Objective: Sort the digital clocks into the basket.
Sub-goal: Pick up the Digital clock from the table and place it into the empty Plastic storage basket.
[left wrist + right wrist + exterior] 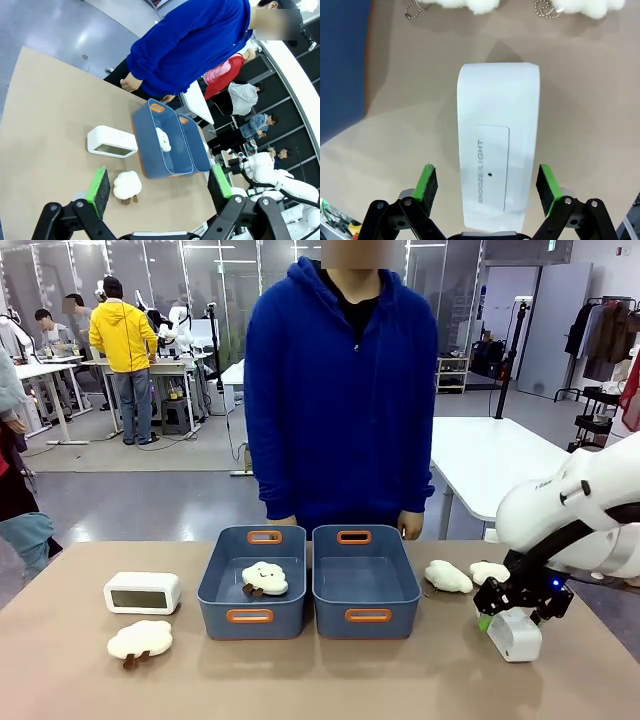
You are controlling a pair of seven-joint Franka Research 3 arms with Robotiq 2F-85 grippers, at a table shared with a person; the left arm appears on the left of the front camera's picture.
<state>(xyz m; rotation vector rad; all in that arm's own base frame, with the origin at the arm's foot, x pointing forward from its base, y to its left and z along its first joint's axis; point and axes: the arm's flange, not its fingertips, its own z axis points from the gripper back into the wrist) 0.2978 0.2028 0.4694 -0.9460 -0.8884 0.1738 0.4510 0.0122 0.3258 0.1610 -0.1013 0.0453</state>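
Right pincer (pixel 486 175) released, straddling one of two clocks (pixel 515 633) (pixel 143 592); left pincer (pixel 159 175) released, aloft. Two baskets (pixel 225 626) (pixel 402 621), four cloud plushes (pixel 140 638) (pixel 265 578) (pixel 447 576) (pixel 490 571).

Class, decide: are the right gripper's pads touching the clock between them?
Apart. The right wrist view shows the clock lying between the right gripper's open pads, with a plain gap on each side.

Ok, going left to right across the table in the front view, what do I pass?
White digital clock and a cloud plush, basket holding a cloud plush, second basket, two loose cloud plushes, second digital clock.
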